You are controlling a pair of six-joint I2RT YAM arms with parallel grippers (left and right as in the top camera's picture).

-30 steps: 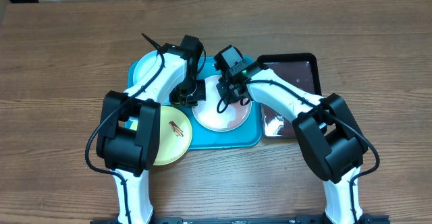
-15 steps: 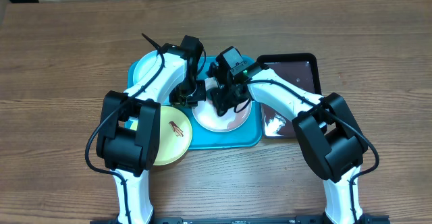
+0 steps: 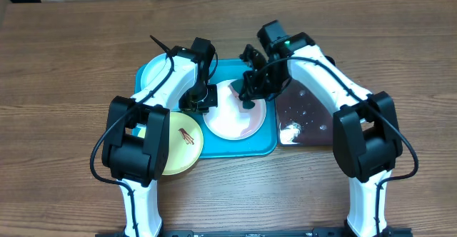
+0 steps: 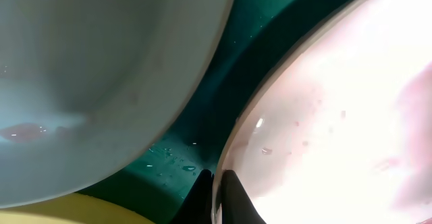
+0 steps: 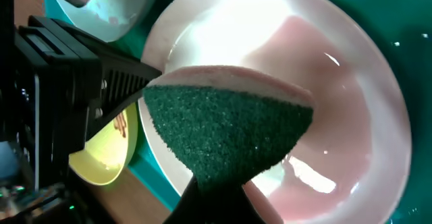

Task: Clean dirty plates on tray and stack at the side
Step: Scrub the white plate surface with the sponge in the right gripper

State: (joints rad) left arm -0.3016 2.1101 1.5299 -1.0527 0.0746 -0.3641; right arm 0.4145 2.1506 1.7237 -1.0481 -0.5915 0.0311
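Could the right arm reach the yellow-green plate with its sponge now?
Probably not directly: the left arm, its left gripper pinching the white plate's rim, lies across the way and over part of the yellow-green plate.

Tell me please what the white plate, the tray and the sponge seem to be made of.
The white plate: probably plastic, glossy; bright glare and water beads on a smooth face. The tray: probably moulded plastic, smooth turquoise, with a rounded raised rim. The sponge: coarse green scouring fibre, matt and grainy, on a paler layer, perhaps foam.
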